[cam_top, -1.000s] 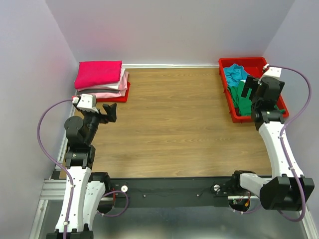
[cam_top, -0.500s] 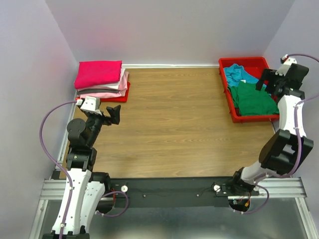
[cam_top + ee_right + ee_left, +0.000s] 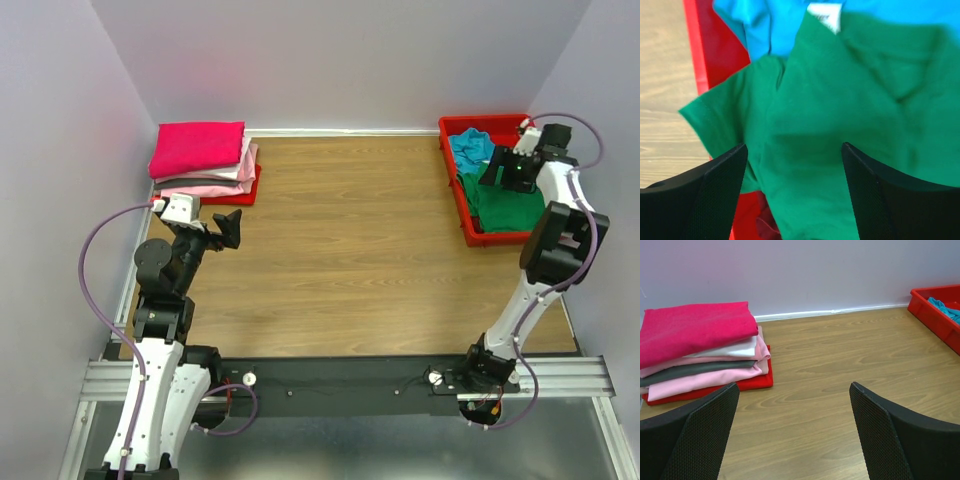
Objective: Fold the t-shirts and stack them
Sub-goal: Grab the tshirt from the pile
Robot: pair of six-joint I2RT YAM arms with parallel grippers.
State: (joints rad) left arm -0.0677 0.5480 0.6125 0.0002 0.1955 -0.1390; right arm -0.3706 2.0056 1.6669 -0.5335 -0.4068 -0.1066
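Holds right pincer (image 3: 793,146) spread over green t-shirt (image 3: 850,100), left pincer (image 3: 793,385) spread too; could nip teal t-shirt (image 3: 765,20) as well, dragging both from red bin (image 3: 695,50).

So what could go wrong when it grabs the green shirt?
The open right gripper hangs over the left part of the green shirt, so it may lift it all bunched up. The blue shirt lies against it and might get pinched too. Its sleeve seems to drape over the red bin wall and could tug the bin.
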